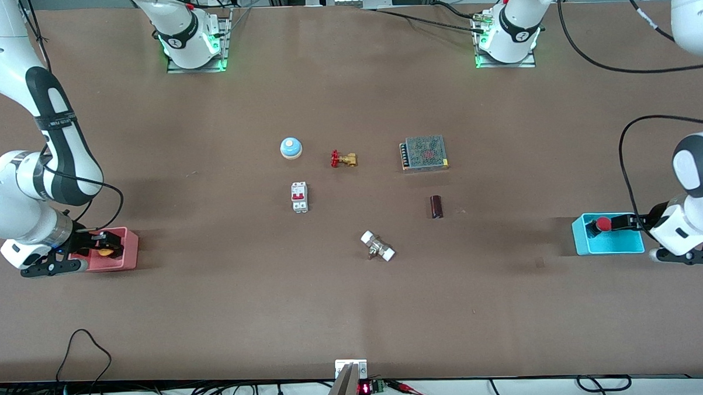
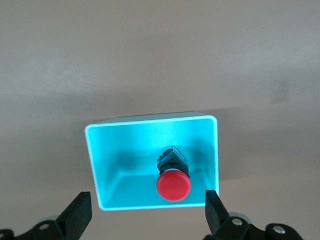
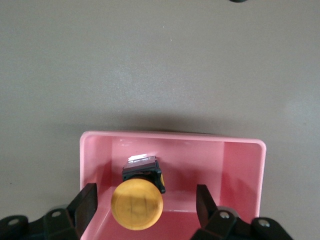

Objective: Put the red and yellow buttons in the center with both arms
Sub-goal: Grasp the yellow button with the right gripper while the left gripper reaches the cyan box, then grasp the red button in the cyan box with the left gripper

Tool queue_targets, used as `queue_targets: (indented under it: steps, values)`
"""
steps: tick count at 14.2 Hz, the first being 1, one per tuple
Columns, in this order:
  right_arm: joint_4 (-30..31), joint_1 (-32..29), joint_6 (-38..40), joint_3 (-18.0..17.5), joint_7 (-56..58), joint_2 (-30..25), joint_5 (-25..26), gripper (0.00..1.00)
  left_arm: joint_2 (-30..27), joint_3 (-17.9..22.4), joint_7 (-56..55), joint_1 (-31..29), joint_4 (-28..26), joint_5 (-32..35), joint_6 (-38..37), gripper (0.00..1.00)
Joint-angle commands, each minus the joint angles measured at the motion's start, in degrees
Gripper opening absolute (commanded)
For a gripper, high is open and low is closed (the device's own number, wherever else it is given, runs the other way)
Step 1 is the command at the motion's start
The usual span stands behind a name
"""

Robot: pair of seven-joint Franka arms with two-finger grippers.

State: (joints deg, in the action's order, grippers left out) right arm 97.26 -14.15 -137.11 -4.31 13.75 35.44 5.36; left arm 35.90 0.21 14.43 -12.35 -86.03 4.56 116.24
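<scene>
The red button point(image 1: 603, 224) sits in the cyan bin point(image 1: 613, 245) at the left arm's end of the table. My left gripper point(image 1: 620, 222) is open over that bin. In the left wrist view the red button point(image 2: 173, 185) lies between and just past the fingertips point(image 2: 80, 212), untouched, and the gripper point(image 2: 147, 212) is over the cyan bin's rim point(image 2: 150, 120). The yellow button point(image 1: 104, 251) sits in the pink bin point(image 1: 130, 252) at the right arm's end. My right gripper point(image 1: 104, 244) is open. In the right wrist view its fingers point(image 3: 87, 202) flank the yellow button point(image 3: 137, 204) with gaps inside the pink bin point(image 3: 240, 165); the gripper point(image 3: 146, 205) is empty.
On the brown tabletop point(image 1: 355, 291) around the middle lie a blue dome bell point(image 1: 291, 147), a brass valve point(image 1: 343, 159), a metal mesh box point(image 1: 424, 153), a white circuit breaker point(image 1: 299, 197), a dark cylinder point(image 1: 436, 207) and a white-ended fitting point(image 1: 378, 246).
</scene>
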Motion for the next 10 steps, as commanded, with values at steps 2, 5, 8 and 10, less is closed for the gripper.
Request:
queue_targets:
  steps: [2,5,8,10]
  values:
    - [-0.50,-0.62,-0.61,-0.61,0.23,0.68,-0.35,0.86,1.80,-0.65,1.21,-0.65,-1.95,-0.34,1.09,0.98]
    - [-0.50,-0.62,-0.61,-0.61,0.40,0.77,-0.26,0.77,2.86,-0.74,1.21,-0.92,-4.23,-0.52,4.68,0.96]
    - [-0.41,-0.62,-0.52,-0.61,0.66,0.77,-0.17,0.63,3.21,-0.82,1.21,-1.10,-5.82,-4.03,6.19,0.95]
    - [-0.41,-0.62,-0.52,-0.61,0.75,0.77,0.09,0.59,3.73,-0.74,1.30,-1.18,-5.82,-4.04,6.28,0.85]
